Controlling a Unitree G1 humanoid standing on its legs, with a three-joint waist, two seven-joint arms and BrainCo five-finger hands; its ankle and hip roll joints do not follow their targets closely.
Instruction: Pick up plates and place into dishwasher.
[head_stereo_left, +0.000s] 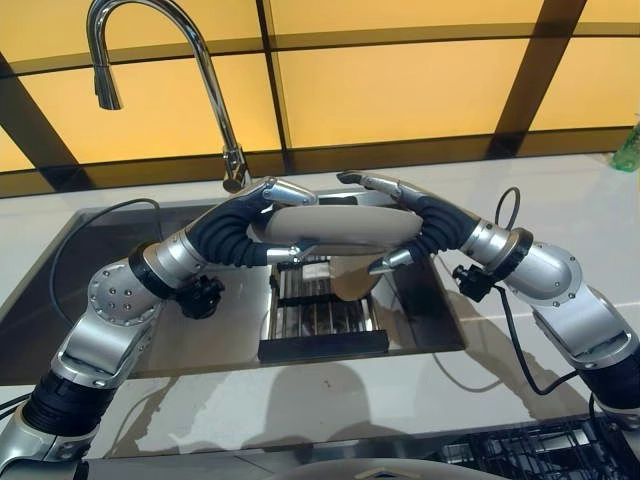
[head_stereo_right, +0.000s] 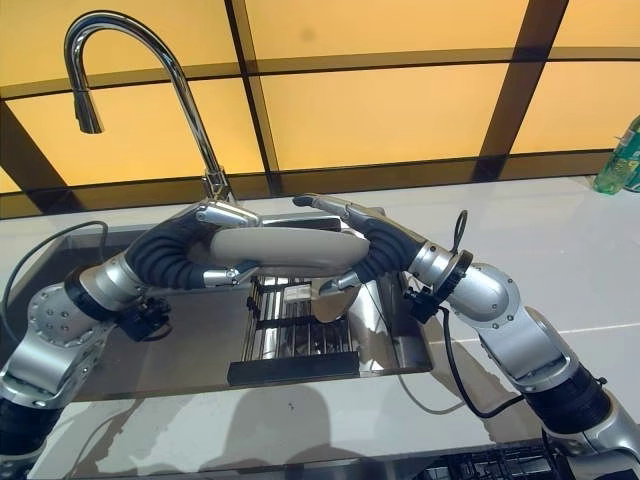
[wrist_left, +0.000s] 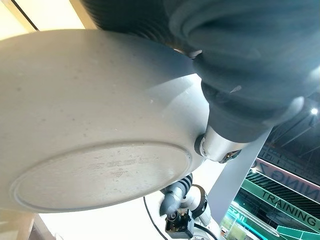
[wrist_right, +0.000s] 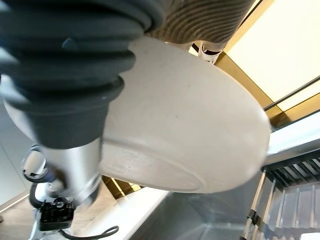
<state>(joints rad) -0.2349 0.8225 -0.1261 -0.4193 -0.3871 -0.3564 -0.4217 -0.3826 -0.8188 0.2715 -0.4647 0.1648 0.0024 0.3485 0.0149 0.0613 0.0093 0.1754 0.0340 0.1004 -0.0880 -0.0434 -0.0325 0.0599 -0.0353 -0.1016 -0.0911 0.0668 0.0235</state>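
We held one pale grey plate (head_stereo_left: 335, 230) between both hands, lifted above the sink (head_stereo_left: 430, 300) and roughly level, its broad face up and its underside toward the basin. Our left hand (head_stereo_left: 262, 205) gripped the plate's left edge, fingers lying over the top of the rim and the thumb hooked underneath, so that hand was closed around the plate. Our right hand (head_stereo_left: 400, 200) took the opposite edge the same way, fingers stretched over the rim and the thumb curled below it, but was still closing on the plate. The two hands faced each other with the plate filling the gap between them.

The plate was deep and rounded, closer to a shallow bowl in profile, with a smooth matte surface. From the left wrist view its underside (wrist_left: 100, 150) showed fine dark speckles and a raised circular foot ring with faint embossed marks we could not make out. From the right wrist view the same curved underside (wrist_right: 190, 135) and flat base showed.

Directly beneath the plate, inside the sink, stood a metal dish rack (head_stereo_left: 320, 310) on a dark base, with another pale dish (head_stereo_left: 352, 278) propped in it. The tall curved faucet (head_stereo_left: 200, 60) rose behind the left hand. A dark wire rack (head_stereo_left: 540, 450) showed near our right side, below the countertop (head_stereo_left: 330, 395).
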